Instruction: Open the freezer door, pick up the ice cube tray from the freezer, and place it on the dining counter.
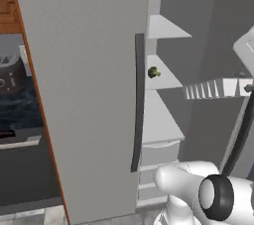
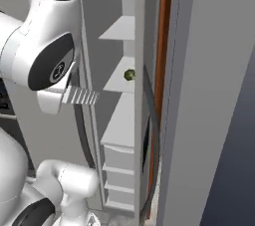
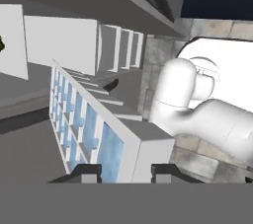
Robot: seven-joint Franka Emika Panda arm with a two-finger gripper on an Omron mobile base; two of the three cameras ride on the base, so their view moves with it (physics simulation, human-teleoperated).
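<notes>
The small pale blue-white ice cube tray with square cells is clamped at one end by the two-finger gripper. Its long side sticks straight out from the fingers. It hangs in the air, off the shelves, just outside the tall light-grey freezer. A small green lump sits on a white shelf inside.

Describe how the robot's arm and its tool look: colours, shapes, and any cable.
The arm is glossy white, built of rounded, tube-like links. Its joints carry dark grey to black round caps with a lighter centre. No cable shows along it. The tool ends in two small dark, blocky finger tips.
</notes>
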